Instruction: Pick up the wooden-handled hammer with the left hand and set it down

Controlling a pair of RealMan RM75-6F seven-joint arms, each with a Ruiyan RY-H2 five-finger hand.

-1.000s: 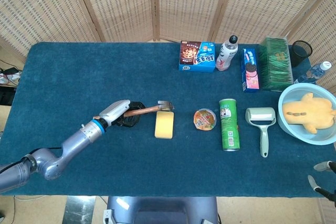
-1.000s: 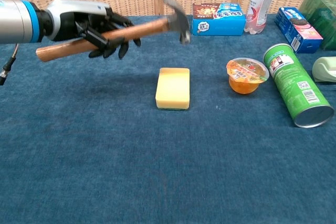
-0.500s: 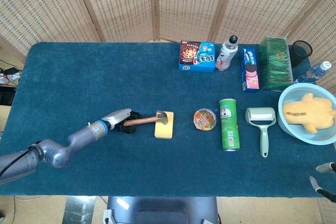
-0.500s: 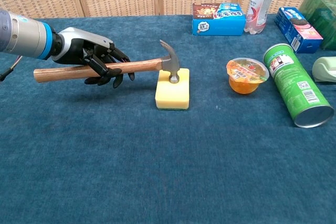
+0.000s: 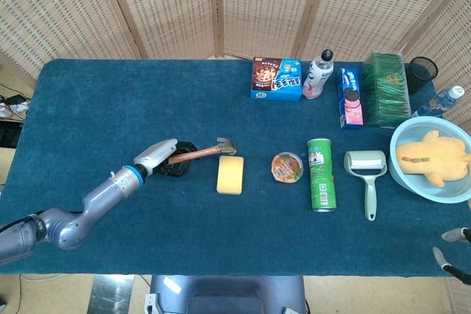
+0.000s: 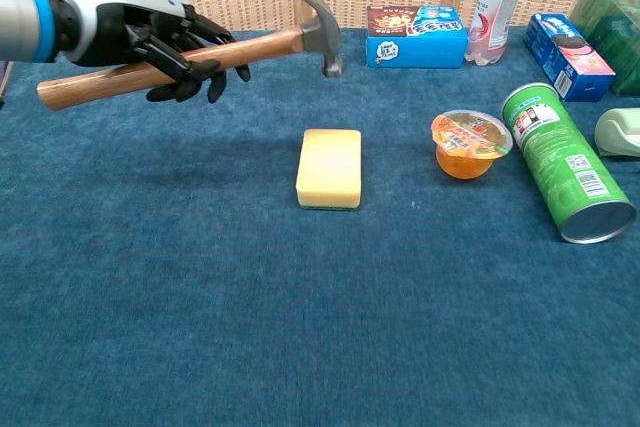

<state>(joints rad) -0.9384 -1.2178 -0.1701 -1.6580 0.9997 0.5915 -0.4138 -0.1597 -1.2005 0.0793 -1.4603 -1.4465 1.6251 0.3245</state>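
Note:
My left hand (image 5: pixel 168 158) (image 6: pixel 160 42) grips the wooden-handled hammer (image 5: pixel 199 152) (image 6: pixel 270 44) around the middle of its handle and holds it in the air. The metal head (image 6: pixel 320 27) points right and hangs above and behind the yellow sponge (image 5: pixel 230 174) (image 6: pixel 330 167), clear of it. The handle's butt end sticks out to the left of the hand. My right hand (image 5: pixel 452 248) shows only as fingertips at the lower right edge of the head view, holding nothing I can see.
A jelly cup (image 6: pixel 470 143), a lying green can (image 6: pixel 565 162) and a lint roller (image 5: pixel 366 174) sit right of the sponge. Snack boxes (image 5: pixel 277 79), a bottle (image 5: pixel 319 74) and a green box (image 5: pixel 386 87) line the back. A bowl with a yellow toy (image 5: pixel 433 158) stands far right.
The hammer's head rested on the yellow sponge half a second ago. My left hand has since lifted the hammer up and back off it, to about where it was a second ago.

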